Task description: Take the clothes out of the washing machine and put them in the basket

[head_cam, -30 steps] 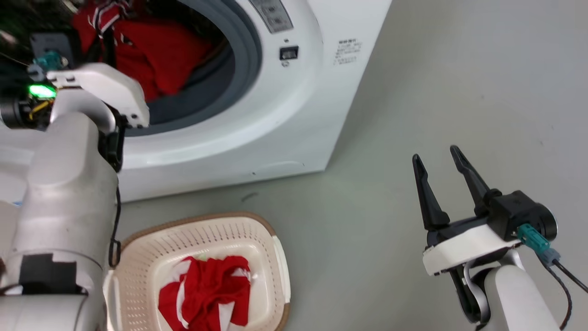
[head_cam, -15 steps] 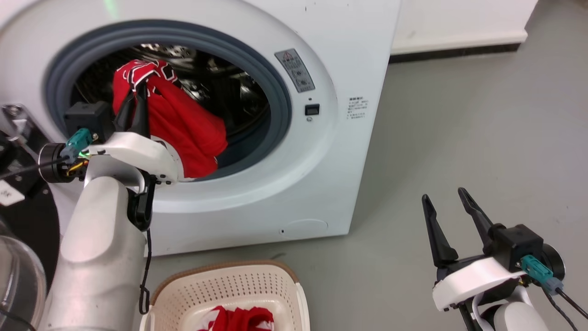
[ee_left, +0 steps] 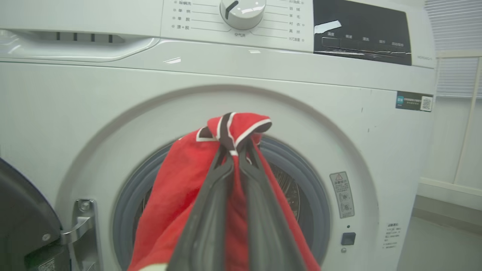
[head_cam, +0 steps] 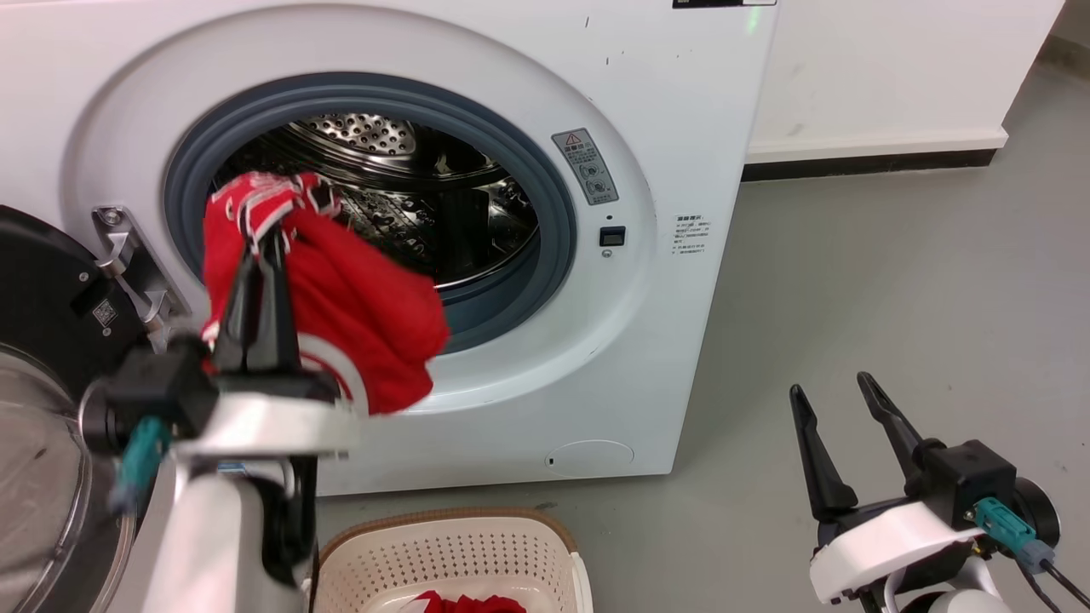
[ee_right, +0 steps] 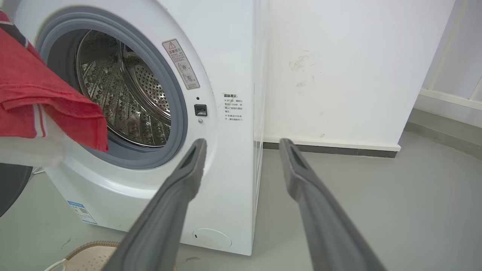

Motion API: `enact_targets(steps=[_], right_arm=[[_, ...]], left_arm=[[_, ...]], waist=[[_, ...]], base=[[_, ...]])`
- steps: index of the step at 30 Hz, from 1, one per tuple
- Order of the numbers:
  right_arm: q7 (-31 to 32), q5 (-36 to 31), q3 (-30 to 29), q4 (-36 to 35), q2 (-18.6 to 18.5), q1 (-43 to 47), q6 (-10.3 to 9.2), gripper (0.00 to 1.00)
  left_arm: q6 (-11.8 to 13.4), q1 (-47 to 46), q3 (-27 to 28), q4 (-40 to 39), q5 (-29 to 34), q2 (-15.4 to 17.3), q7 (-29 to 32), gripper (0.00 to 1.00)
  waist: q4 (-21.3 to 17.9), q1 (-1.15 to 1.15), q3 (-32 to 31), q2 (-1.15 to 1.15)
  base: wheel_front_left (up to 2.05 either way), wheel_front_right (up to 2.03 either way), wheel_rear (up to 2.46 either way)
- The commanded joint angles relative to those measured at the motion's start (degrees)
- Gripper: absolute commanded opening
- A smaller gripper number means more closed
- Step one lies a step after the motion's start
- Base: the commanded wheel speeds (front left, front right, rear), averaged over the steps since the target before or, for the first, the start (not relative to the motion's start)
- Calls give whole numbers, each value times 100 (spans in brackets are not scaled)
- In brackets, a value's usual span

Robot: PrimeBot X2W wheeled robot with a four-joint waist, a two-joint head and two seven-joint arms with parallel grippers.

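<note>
The white washing machine [head_cam: 681, 128] stands with its grey-rimmed porthole open and the steel drum [head_cam: 400, 187] showing behind it. A red garment with white trim [head_cam: 358, 298] hangs in front of the porthole, pinched near its collar by my left gripper [head_cam: 266, 243], which is shut on it. From the left wrist the same garment [ee_left: 180, 188] drapes down both sides of the closed fingers [ee_left: 211, 210]. The cream basket [head_cam: 451, 553] sits on the floor below, another red garment [head_cam: 468, 603] inside. Off to the right, my right gripper [head_cam: 834, 387] is open and holds nothing.
The machine's black-framed glass door [head_cam: 43, 409] is swung open at the left, close to my left arm. Grey floor [head_cam: 894, 281] stretches to the right of the machine. A white wall with a dark skirting strip [head_cam: 869, 162] runs behind it.
The head camera has tilted up, so the whole picture shifted. My left gripper has drawn the red garment out of the drum to hang before the porthole. The right gripper stays open.
</note>
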Motion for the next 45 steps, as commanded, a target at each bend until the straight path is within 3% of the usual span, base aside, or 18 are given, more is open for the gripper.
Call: enact_targets(steps=[1, 8, 17, 22, 32, 45], right_arm=[[17, -10, 3, -33, -1, 90, -4, 100], [25, -33, -56, -172, -1, 54, -4, 100], [15, -69, -118, -252, 0, -173, -4, 100], [-7, -77, 37, -297, -2, -470, -5, 100], [-164, 3, 273, -234, 0, -1039, -5, 100], [-438, 108, 545, -8, 1, -1696, -4, 100]], left_arm=[[62, 299, -43, -264, 22, -52, -19, 0], [386, 1701, -228, -1150, -17, -212, 126, 0], [388, 2306, -992, -288, -179, -332, 36, 0], [160, 1851, -1393, 846, -315, -349, 5, 0], [-130, 217, -1657, 3263, -462, -359, -32, 0], [-98, -1619, -1875, 5942, -818, -356, 98, 0]], waist=[[4, 1, 0, 0], [83, 1, 240, 0], [321, 1, 796, 0], [321, 1, 1308, 0], [74, 1, 2532, 0], [-340, 1, 3824, 0]], base=[[0, 0, 0], [0, 0, 0], [0, 0, 0], [0, 0, 0], [0, 0, 0], [0, 0, 0]])
